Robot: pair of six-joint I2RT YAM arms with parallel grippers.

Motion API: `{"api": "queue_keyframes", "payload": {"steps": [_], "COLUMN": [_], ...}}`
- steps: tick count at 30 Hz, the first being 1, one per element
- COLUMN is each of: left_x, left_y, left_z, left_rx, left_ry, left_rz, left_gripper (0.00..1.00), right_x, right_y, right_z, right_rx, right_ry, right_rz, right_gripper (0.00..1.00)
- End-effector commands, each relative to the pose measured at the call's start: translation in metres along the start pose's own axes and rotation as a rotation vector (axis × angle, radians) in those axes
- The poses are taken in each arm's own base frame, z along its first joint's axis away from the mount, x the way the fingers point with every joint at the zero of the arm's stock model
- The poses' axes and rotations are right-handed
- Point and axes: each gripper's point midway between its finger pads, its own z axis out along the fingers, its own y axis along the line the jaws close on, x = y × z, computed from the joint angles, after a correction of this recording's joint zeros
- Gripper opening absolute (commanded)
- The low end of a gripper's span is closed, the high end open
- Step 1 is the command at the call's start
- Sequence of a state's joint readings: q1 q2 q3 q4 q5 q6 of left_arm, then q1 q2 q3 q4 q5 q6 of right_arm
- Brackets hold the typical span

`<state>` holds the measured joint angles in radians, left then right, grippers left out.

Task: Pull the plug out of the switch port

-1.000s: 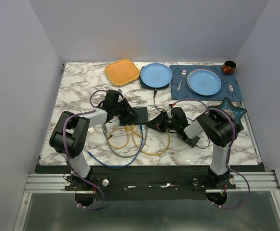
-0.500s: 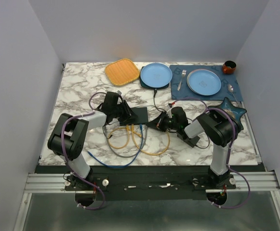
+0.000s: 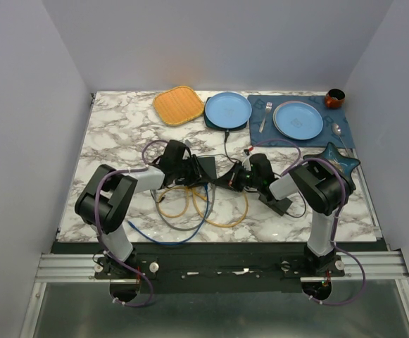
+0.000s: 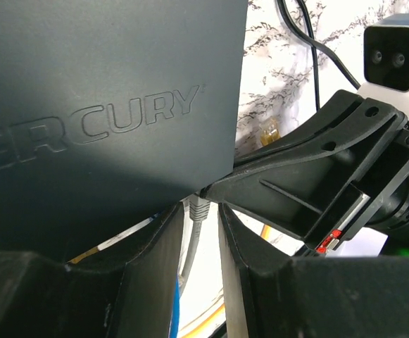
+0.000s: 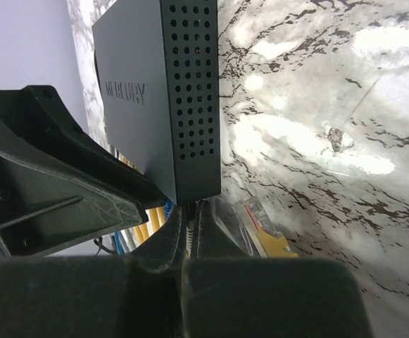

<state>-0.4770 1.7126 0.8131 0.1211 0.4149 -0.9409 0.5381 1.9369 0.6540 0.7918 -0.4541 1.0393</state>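
**Gripped, not yet pulled**

Finds the grey plug (image 4: 198,205) seated in a port on the near edge of the switch (image 3: 205,167), flat on the marble table (image 3: 120,127). Finds the right gripper (image 5: 190,224) clamped shut on that plug, hard against the switch. Finds the left gripper (image 4: 199,227) reaching in from the switch's left, fingers part-way apart astride the plug's grey cable; cannot tell whether pinching it. Leaves loops of yellow and blue cable (image 3: 205,204) just nearer than the switch, a blue plate (image 3: 228,109) well beyond it. Judging by this: reach and grip done, the pull itself left to do.
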Motion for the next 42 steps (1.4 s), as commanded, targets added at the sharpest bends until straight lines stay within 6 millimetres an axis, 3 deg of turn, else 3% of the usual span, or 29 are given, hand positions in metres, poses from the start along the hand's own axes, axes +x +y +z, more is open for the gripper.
{"api": "queue_keyframes", "payload": {"steps": [1,14,25,27,29,30,31,32,34,35,36,40,41,42], "left_x": [0.007,0.000,-0.012,-0.015,-0.020,-0.022,-0.027,-0.030,-0.039,-0.044,-0.049,-0.058,-0.059,-0.058], "left_y": [0.023,0.035,0.035,0.033,0.027,0.024,0.019,0.018,0.013,0.013,0.012,0.002,0.002,0.000], "left_z": [0.010,0.021,0.017,0.015,0.008,0.006,-0.001,-0.006,-0.019,-0.023,-0.028,-0.040,-0.041,-0.040], "left_rx": [-0.065,-0.128,-0.163,-0.159,-0.144,-0.137,-0.131,-0.132,-0.126,-0.134,-0.134,-0.114,-0.112,-0.103], "left_ry": [0.029,0.002,-0.043,-0.050,-0.074,-0.084,-0.108,-0.122,-0.166,-0.187,-0.207,-0.251,-0.252,-0.244], "left_rz": [-0.030,-0.084,-0.094,-0.093,-0.073,-0.064,-0.051,-0.037,-0.019,-0.015,-0.007,0.015,0.016,0.017], "left_gripper": [0.41,0.41,0.40,0.40,0.40,0.40,0.40,0.40,0.40,0.40,0.40,0.41,0.42,0.43], "right_x": [0.016,0.033,0.054,0.049,0.035,0.032,0.022,0.016,0.003,-0.007,-0.008,-0.020,-0.019,-0.017], "right_y": [-0.032,-0.034,-0.044,-0.043,-0.023,-0.032,-0.017,-0.015,-0.024,-0.014,-0.024,-0.025,-0.026,-0.027], "right_z": [-0.004,-0.012,-0.043,-0.050,-0.059,-0.067,-0.075,-0.081,-0.100,-0.109,-0.120,-0.139,-0.139,-0.140], "right_rx": [0.120,0.104,0.156,0.179,0.162,0.246,0.247,0.281,0.407,0.409,0.491,0.567,0.572,0.575], "right_ry": [0.061,0.130,0.192,0.160,0.100,0.086,0.046,0.026,-0.024,-0.071,-0.070,-0.121,-0.113,-0.101], "right_rz": [-0.008,-0.054,-0.129,-0.150,-0.226,-0.236,-0.292,-0.354,-0.386,-0.428,-0.431,-0.456,-0.460,-0.456], "right_gripper": [0.01,0.01,0.01,0.01,0.01,0.01,0.01,0.01,0.01,0.01,0.01,0.01,0.22,0.31]}}
